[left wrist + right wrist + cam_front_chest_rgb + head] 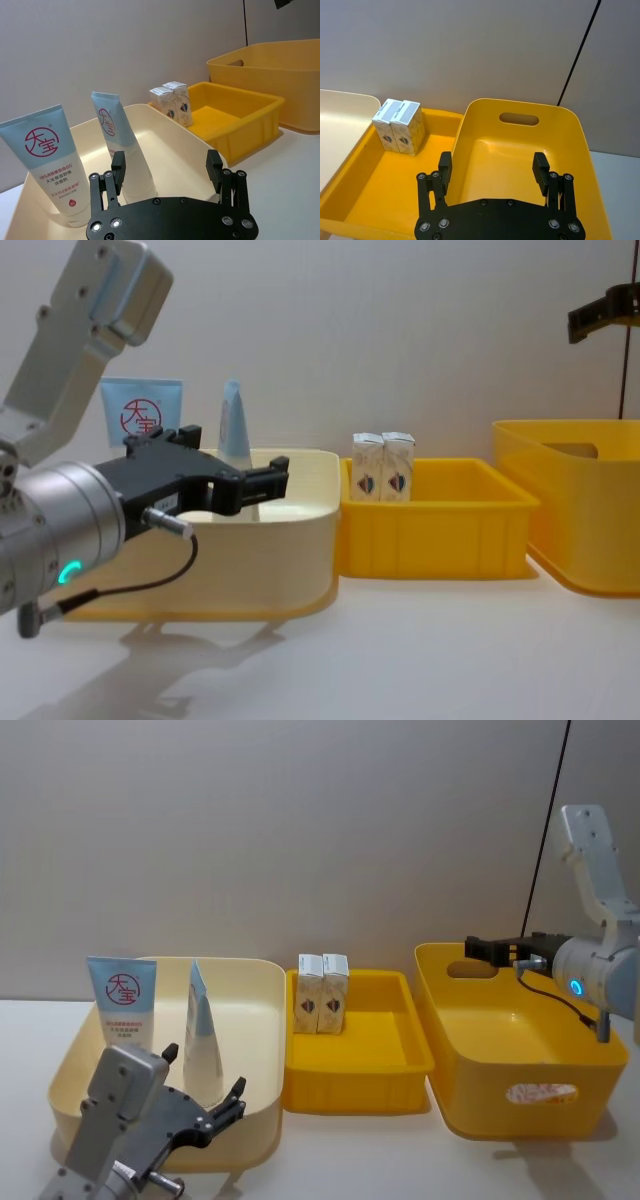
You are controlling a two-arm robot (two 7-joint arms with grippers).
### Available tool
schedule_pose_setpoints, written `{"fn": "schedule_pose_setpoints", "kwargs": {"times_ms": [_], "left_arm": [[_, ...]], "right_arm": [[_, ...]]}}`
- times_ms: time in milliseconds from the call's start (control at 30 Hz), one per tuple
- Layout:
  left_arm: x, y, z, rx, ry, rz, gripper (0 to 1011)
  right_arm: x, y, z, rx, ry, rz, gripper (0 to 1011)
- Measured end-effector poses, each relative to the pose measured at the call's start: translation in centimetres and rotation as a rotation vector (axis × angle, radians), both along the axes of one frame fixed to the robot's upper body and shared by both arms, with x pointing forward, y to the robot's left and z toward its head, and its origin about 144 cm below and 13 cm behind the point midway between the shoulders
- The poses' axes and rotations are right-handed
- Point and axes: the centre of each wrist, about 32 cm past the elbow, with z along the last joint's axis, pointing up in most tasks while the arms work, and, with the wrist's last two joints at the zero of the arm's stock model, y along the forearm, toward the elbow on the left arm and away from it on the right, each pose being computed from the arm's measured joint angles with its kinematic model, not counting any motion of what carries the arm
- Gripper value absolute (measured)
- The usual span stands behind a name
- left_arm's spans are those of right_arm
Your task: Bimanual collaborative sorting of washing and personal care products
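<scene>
1. Left tool (pixel 166 167): jaws wide apart, nothing held. It hovers at the near rim of the cream bin (pixel 258 982), aimed in toward the tubes.
2. Right tool (pixel 492 165): jaws apart, also holding nothing. It hangs over the big bin (pixel 500 1035), up near the back wall with the handle slot.
3. Flat tube (pixel 122 995), red round logo: stands upright on its cap in the cream bin, at the far left wall.
4. Slim tube (pixel 200 1030): upright in the same bin, just beside the flat tube and nearer the left tool. The two don't touch.
5. Cartons (pixel 322 992): two, upright and side by side, touching each other. They sit in the far left corner of the tray (pixel 385 1065), which is between the two bins.
6. The big bin has a white-and-red item in it, visible through the front slot. All three containers sit on the bench (pixel 360 1155).
7. Progress (judgement): the items are grouped by type, tubes in the cream bin and cartons in the tray.
   - If that grouping is the goal, the sort looks nearly or fully done.
   - If the big bin is a target, one item has reached it already and the other four items remain.
   - The left tool's aim suggests a tube pick is next, the slim one being closest.
</scene>
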Motion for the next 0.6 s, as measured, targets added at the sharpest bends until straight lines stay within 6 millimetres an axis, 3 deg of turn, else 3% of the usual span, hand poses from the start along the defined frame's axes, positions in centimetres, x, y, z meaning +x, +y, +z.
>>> {"fn": "schedule_pose_setpoints", "kwargs": {"times_ms": [600], "left_arm": [[3.7,-0.6,4.2,0.012,0.043,-0.031,1003]], "right_arm": [[0.1,0.0,-0.1,0.005,0.009,0.004,1001]]}}
